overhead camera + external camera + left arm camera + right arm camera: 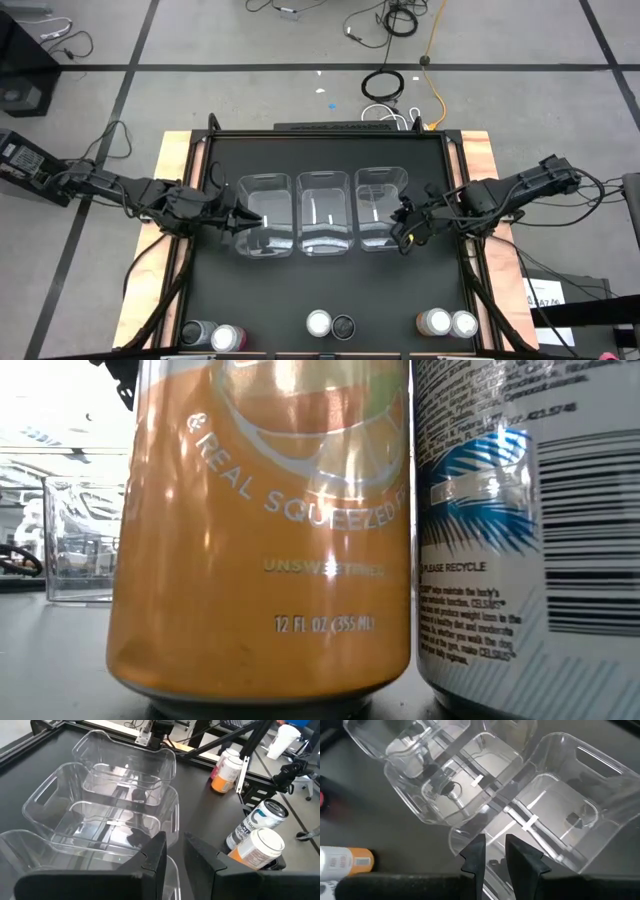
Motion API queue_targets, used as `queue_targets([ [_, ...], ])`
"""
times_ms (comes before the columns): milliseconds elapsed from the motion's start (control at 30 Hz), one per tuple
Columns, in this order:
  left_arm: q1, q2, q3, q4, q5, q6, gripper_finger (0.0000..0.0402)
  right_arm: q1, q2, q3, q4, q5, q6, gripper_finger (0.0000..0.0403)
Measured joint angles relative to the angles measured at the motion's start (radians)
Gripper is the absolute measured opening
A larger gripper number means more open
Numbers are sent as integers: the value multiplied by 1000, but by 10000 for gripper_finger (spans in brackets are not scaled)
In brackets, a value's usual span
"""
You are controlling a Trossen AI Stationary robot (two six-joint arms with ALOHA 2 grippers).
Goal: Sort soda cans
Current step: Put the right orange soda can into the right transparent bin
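Even overhead light glares off the clear bins point(323, 212); an orange can point(262, 530) looms blurred against blown-out windows.

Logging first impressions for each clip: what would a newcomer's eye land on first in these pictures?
Three clear bins side by side at the middle of the black table, all with no cans in them. The left gripper and right gripper, both slightly open, flank the row at its two ends. The soda cans stand in three pairs along the near edge, and an orange can fills the low view.
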Motion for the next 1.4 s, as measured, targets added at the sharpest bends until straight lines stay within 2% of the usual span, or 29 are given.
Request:
queue_targets([
  [100, 0, 0, 0, 0, 0, 0, 73, -1, 0, 0, 7, -38, 9, 68],
  [267, 0, 0, 0, 0, 0, 0, 73, 15, 17, 0, 20, -228, 119, 45],
  [367, 0, 0, 0, 0, 0, 7, 73, 59, 48, 0, 12, -248, 151, 10],
  [467, 0, 0, 0, 0, 0, 7, 73, 98, 74, 10, -12, -291, 214, 5],
  [567, 0, 0, 0, 0, -1, 8, 73, 150, 120, 77, -131, -303, 288, 1],
  [733, 0, 0, 0, -2, -1, 8, 73, 221, 209, 248, -474, -346, 412, 1],
  [900, 0, 0, 0, -4, -1, 9, 73, 257, 189, 261, -307, -343, 268, 5],
  [1033, 0, 0, 0, -5, -2, 10, 73, 254, 192, 260, -255, -336, 195, 6],
  [1267, 0, 0, 0, -4, -2, 9, 73, 255, 191, 260, -282, -286, 130, 6],
  [1400, 0, 0, 0, -4, -2, 7, 73, 251, 191, 260, -347, -257, 164, 15],
])
